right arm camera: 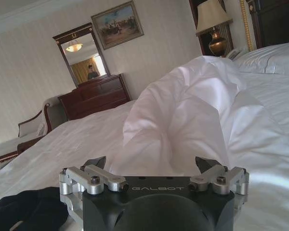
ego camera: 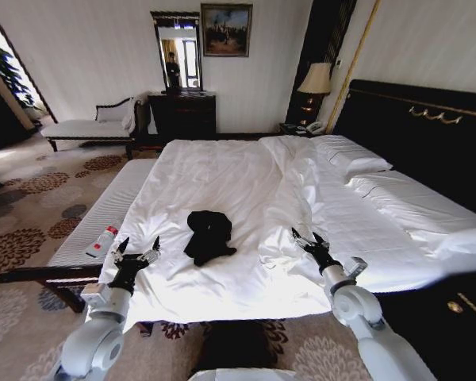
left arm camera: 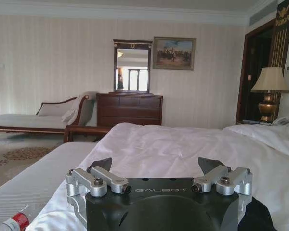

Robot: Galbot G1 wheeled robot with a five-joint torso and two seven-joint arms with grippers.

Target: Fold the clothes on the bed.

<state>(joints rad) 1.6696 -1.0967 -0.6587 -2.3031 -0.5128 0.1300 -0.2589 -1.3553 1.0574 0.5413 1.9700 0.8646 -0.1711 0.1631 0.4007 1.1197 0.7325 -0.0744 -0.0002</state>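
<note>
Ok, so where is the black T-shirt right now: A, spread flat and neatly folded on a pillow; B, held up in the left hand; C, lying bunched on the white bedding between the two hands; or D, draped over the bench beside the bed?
C: the black T-shirt lies crumpled on the bed, with the open left hand and open right hand either side, neither touching it.

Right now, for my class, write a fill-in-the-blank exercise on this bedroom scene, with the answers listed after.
1. The black T-shirt lies crumpled on the white ___.
2. Both the left claw and the right claw have their fingers ___.
3. The T-shirt lies ___ the two claws.
4. The bottle on the bench has a ___ cap.

Answers: duvet; open; between; red
</note>
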